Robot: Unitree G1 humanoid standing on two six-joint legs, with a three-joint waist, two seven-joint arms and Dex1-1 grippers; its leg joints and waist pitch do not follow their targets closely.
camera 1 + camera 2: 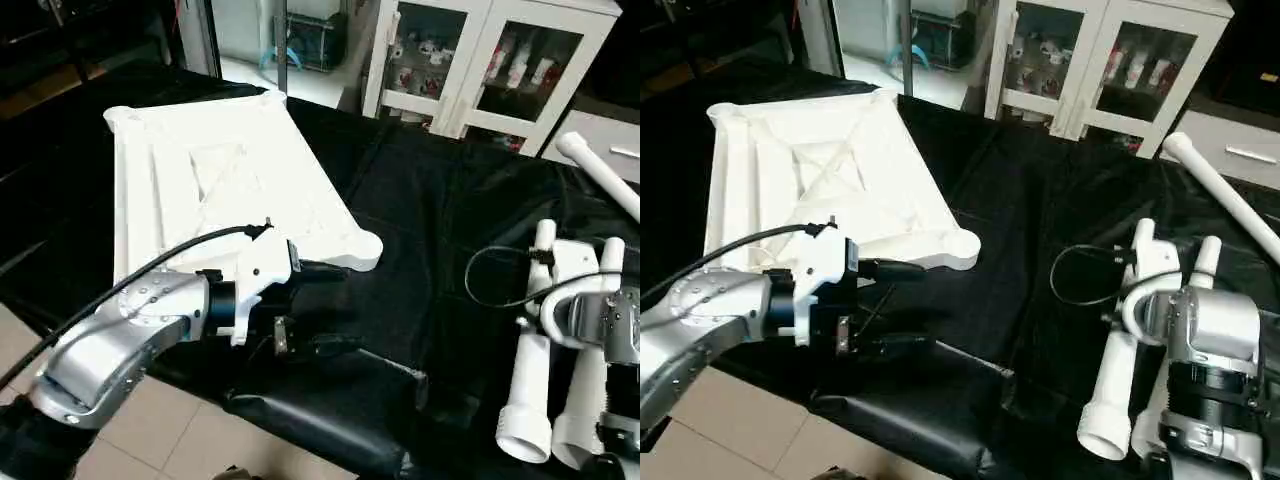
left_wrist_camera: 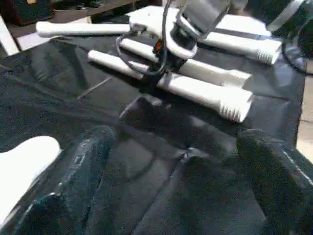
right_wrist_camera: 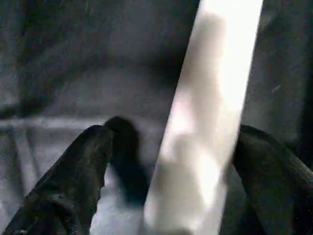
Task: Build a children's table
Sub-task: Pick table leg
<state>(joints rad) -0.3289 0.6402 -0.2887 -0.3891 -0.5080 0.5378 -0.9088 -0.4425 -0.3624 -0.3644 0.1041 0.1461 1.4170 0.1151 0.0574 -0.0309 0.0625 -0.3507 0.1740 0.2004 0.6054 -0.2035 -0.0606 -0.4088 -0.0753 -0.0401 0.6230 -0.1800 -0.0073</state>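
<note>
My left forearm (image 1: 110, 335) is a rounded shell of brushed silver metal, dotted with small dark screw heads near the wrist. A black collar ring joins it to a white, angular plastic wrist housing (image 1: 258, 275), and a thin black cable runs along the top of the arm into that housing. The left gripper (image 1: 890, 305) ends in two slim black fingers with a glossy, rubbery look. My right forearm (image 1: 1205, 325) has the same silver casing, with ribbed black rings below it and a white bracket on top. A black cable loops out from that bracket. The right gripper's fingers (image 3: 68, 181) are matte black and tapered.
</note>
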